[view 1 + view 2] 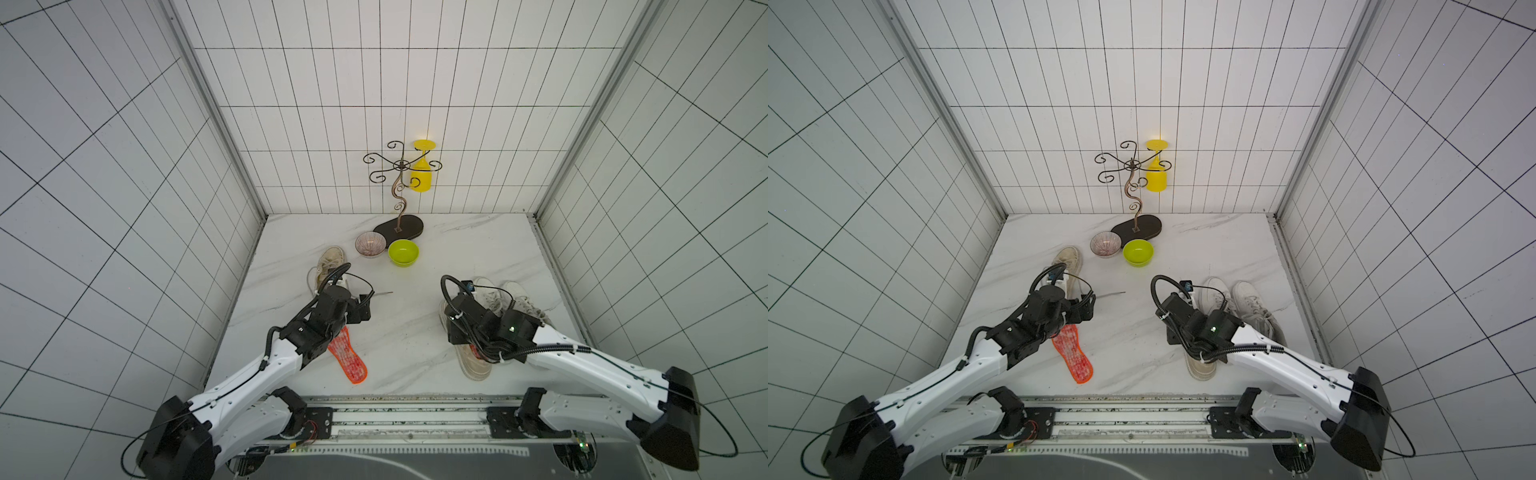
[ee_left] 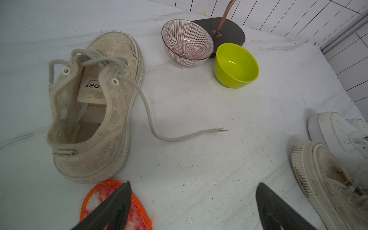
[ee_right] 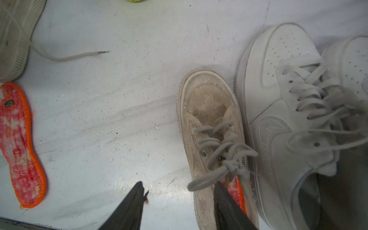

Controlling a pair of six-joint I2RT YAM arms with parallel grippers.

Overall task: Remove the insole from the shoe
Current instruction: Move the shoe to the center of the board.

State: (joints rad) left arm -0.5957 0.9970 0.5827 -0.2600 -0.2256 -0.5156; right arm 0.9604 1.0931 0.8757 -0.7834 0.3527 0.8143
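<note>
The half-open right tool (image 3: 179,185) grips nothing beside the orange-edged insole (image 3: 236,192) inside the beige lace shoe (image 3: 207,105), the empty left tool (image 2: 194,183) gapes over a loose orange insole (image 1: 351,363) on the marble surface (image 2: 199,111), a striped ceramic bowl (image 2: 187,41) and green plastic bowl (image 2: 236,65) empty beyond.

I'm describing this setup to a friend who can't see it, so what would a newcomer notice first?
The orange-rimmed red-and-white insole lies flat on the white marble table near the left arm. A matching orange-edged insole peeks from the beige lace sneaker by the right hand. At the back, a yellow plastic goblet hangs upside down from a curly metal stand.
</note>
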